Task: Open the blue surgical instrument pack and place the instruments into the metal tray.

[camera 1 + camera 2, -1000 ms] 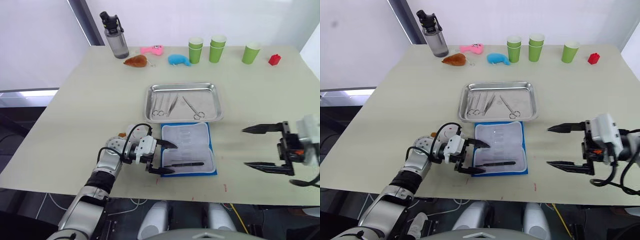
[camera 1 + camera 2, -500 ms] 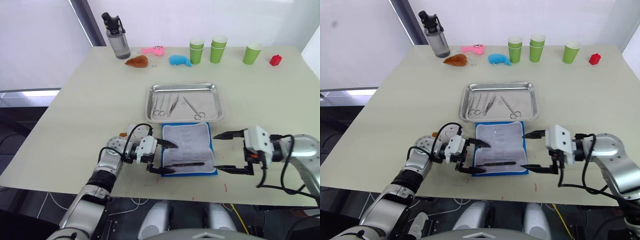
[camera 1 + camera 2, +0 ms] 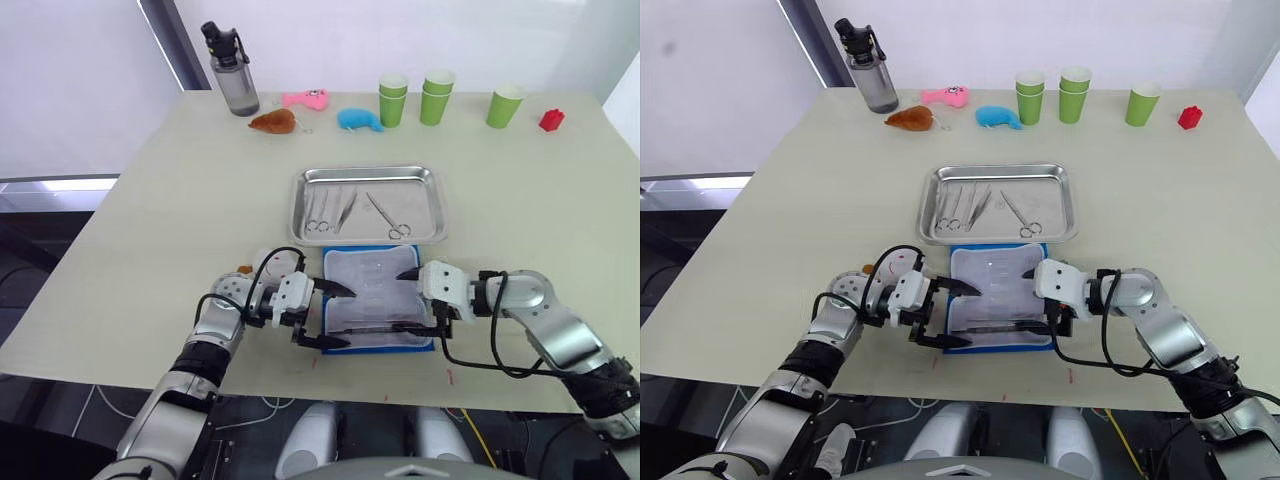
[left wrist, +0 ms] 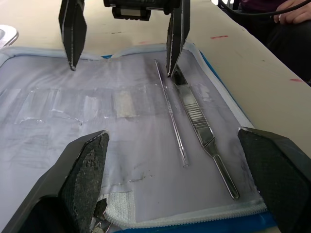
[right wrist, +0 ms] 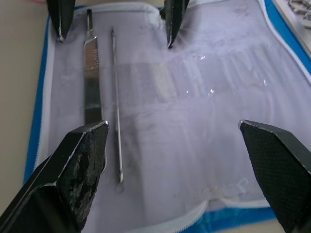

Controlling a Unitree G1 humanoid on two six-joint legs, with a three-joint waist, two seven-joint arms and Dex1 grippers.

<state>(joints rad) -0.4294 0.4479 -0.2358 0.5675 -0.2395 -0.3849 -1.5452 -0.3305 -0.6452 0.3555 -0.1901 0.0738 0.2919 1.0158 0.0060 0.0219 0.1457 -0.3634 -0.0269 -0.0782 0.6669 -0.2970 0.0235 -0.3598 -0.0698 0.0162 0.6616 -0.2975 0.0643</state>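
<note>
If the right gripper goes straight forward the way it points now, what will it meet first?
Probably the left gripper, which faces the right gripper across the open pack. The two tools lie lower, on the lining, so the height is uncertain.

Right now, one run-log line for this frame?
pack: open, two instruments left inside | tray: several instruments | left gripper: open at pack edge | right gripper: open over pack

pack (image 3: pixel 378 297) blue w/ pale lining | tray (image 3: pixel 368 175) silver | cups (image 3: pixel 436 97) green
</note>
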